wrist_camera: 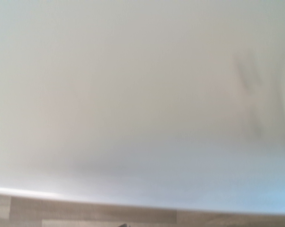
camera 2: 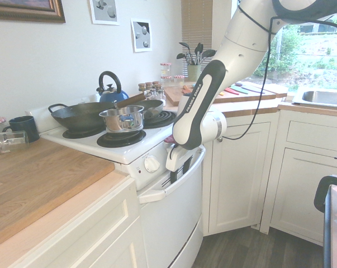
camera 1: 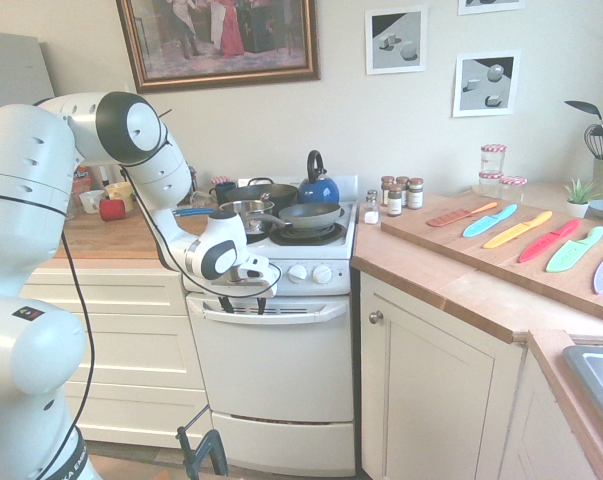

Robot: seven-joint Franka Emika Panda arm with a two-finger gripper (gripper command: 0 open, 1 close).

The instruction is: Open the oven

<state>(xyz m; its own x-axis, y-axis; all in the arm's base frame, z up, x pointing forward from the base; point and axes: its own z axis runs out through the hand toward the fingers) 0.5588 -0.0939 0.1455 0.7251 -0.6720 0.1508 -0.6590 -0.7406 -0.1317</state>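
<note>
Gripper [camera 1: 242, 303] pointing down at oven [camera 1: 281, 380] handle [camera 1: 301, 309], fingers side by side behind the bar's left part; handle runs horizontal; grip state cannot tell; door shut.

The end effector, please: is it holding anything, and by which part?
The end effector has its fingers at the oven door's bar handle; a closed grip cannot be confirmed.
</note>
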